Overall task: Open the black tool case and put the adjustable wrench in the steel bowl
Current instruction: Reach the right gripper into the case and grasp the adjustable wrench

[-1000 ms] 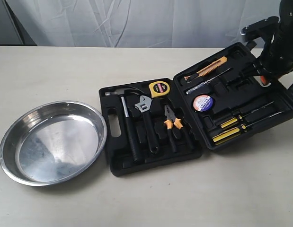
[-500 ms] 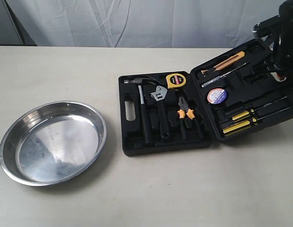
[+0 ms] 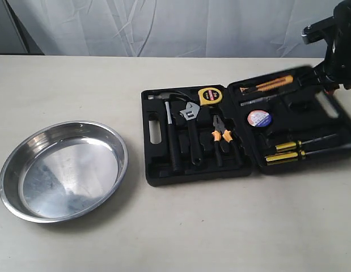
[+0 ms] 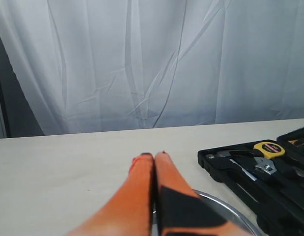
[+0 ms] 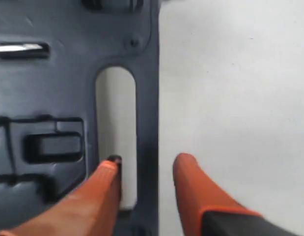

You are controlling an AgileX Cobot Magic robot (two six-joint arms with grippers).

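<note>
Both pincers hold nothing: left gripper (image 4: 154, 156) clenched, right gripper (image 5: 147, 163) spread astride the flat black plastic tool case's (image 3: 198, 173) moulded handle (image 5: 148, 98), best lifted straight clear.

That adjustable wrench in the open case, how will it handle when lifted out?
The adjustable wrench looks solid metal, so probably stiff and heavy for its size. It sits in a moulded slot of the black tool case, so it may resist lifting. Its dark handle looks smooth, possibly slippery.

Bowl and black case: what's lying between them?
Nothing. The exterior view shows only bare table between the bowl and the case.
</note>
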